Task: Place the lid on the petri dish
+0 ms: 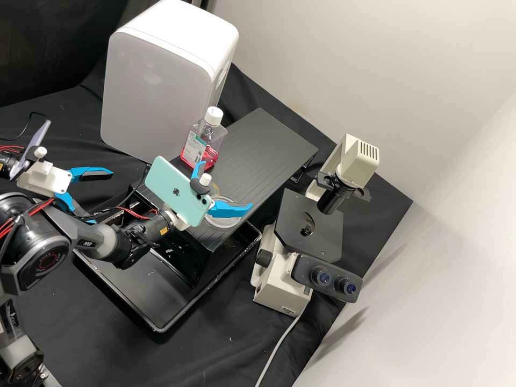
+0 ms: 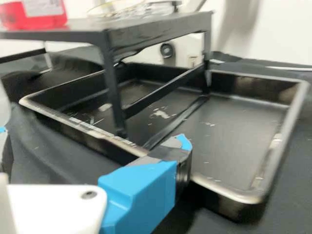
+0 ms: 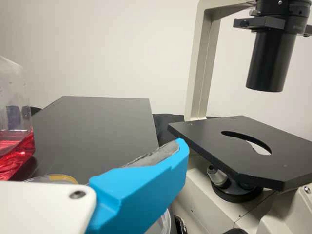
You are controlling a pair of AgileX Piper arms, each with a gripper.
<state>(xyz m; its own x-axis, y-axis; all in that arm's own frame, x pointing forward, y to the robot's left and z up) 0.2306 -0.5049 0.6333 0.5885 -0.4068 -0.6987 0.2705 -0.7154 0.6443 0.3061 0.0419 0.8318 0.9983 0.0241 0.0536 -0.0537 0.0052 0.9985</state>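
Right gripper (image 1: 217,189) jaws apart over the clear round lid (image 1: 224,210) and yellow-tinted petri dish (image 1: 215,188) at the near edge of the black platform (image 1: 263,145), left gripper (image 1: 78,188) jaws apart at left: off-centre closing could knock the lid off

Laboratory bench (image 1: 242,344) draped in black cloth, inverted microscope (image 1: 309,228) with twin eyepieces, capped flask (image 1: 204,141) of red liquid, possibly culture medium, on a raised black platform (image 1: 263,150), white boxy appliance (image 1: 161,75) behind, black tray (image 1: 156,325) beneath.

Inverted microscope (image 1: 309,236) sits right of black tray (image 1: 145,293). Raised black platform (image 1: 269,145) stands in tray, red-liquid culture flask (image 1: 203,141) on top. White box (image 1: 161,75) behind.
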